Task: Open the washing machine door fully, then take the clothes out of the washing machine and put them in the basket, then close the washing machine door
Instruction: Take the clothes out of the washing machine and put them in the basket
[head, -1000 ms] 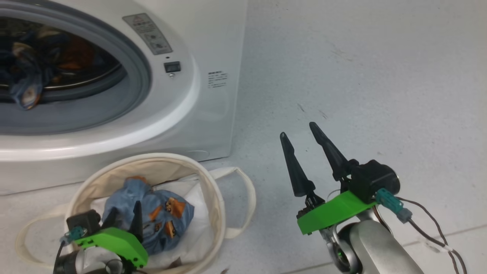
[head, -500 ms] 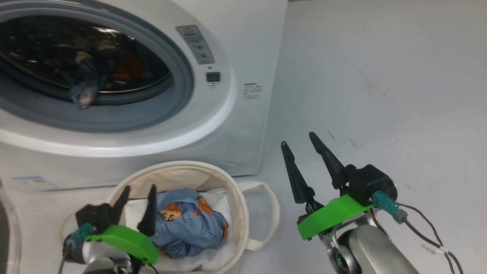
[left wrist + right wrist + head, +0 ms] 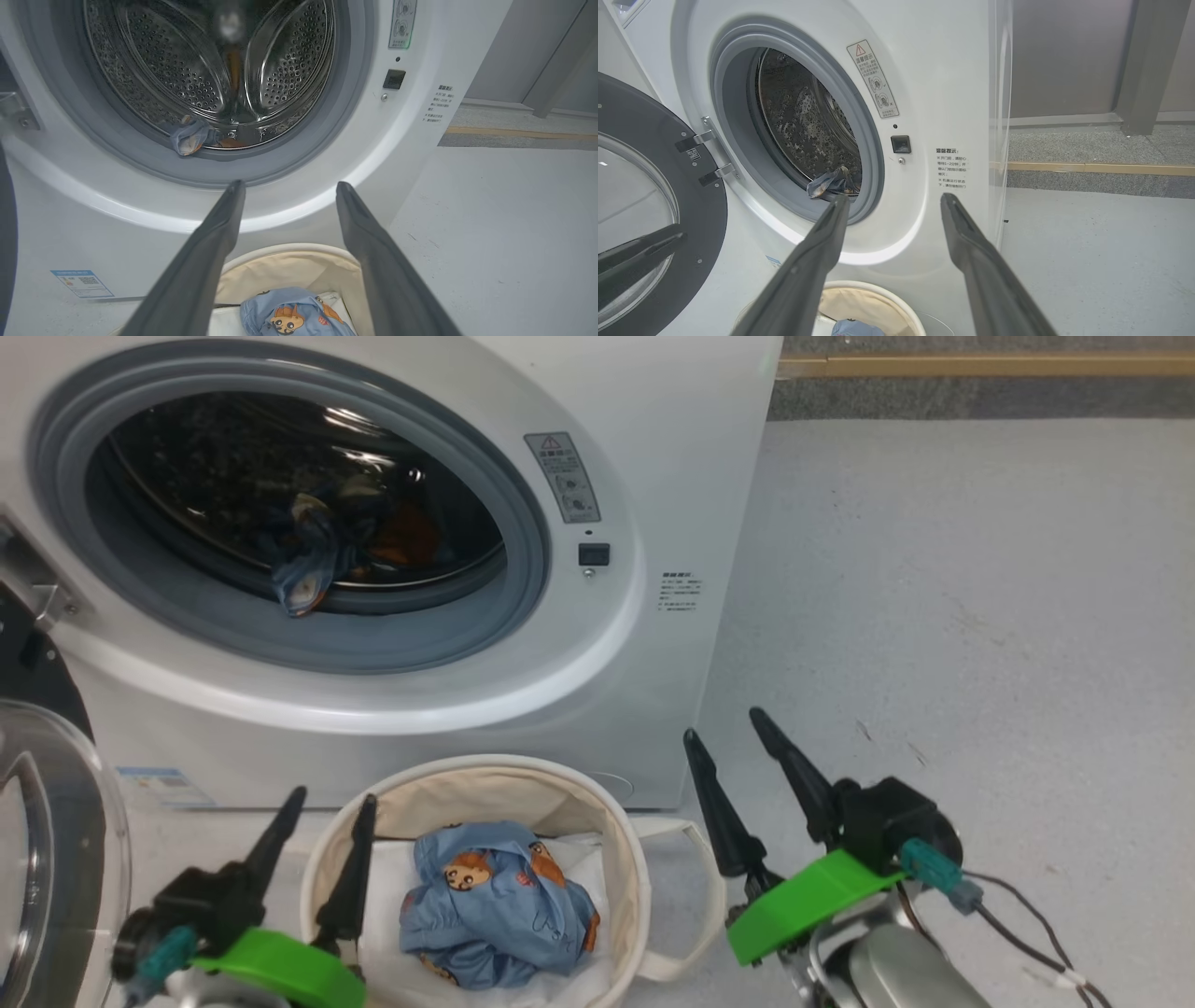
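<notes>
Light-blue printed clothes lie bunched in the basket on the floor just before the washing machine, another piece hanging at the near lip of the drum. The washing machine door stands open at the left; the left gripper by the basket's left rim and the right gripper to its right both gape empty.

Some clothes lie bundled in the basket below the open washing machine.

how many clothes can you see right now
2: a bundled garment in the basket, a draped garment on the washing machine drum's front lip. More may be hidden inside.
</notes>
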